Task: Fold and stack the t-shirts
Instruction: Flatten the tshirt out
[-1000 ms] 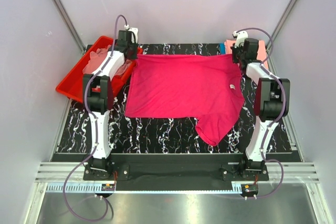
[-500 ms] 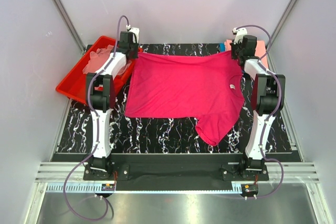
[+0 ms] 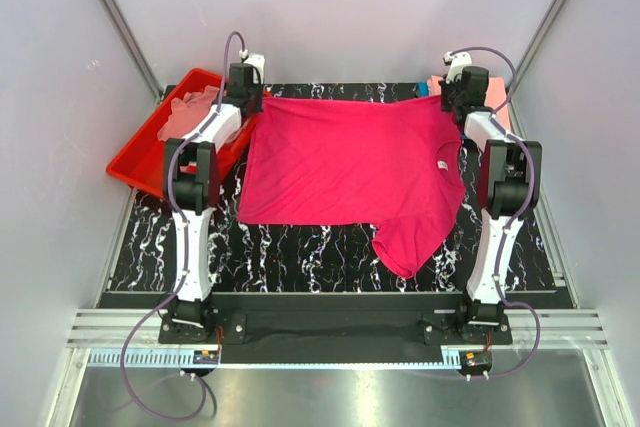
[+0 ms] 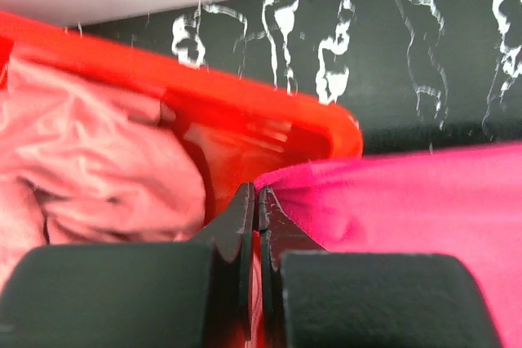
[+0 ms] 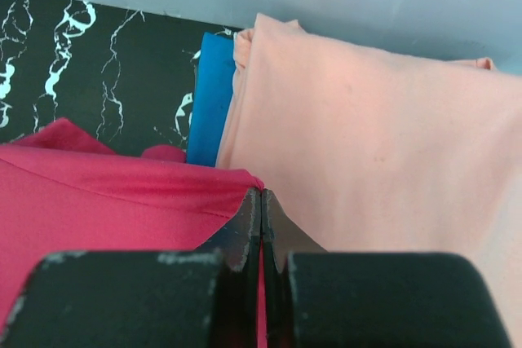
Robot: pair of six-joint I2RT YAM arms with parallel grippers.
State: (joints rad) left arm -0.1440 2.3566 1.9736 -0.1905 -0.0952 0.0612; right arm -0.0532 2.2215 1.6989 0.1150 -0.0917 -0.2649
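Over the last second both arms have barely moved the far side of the soft hot-pink cloth t-shirt (image 3: 350,167) near the far edge of the black marbled table (image 3: 300,242). I judge it nearly ready to fold. My left gripper (image 4: 254,201) is clamped on its far-left corner beside the red plastic tray (image 4: 269,112), and my right gripper (image 5: 261,201) is clamped on its far-right corner. From above, the right arm mostly hides the folded peach t-shirt (image 5: 367,144) and the blue one (image 5: 210,99).

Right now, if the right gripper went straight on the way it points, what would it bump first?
Probably the peach shirt: it lies just past the tips of the right gripper, which is shut on a corner of the pink shirt. Depth is unclear.
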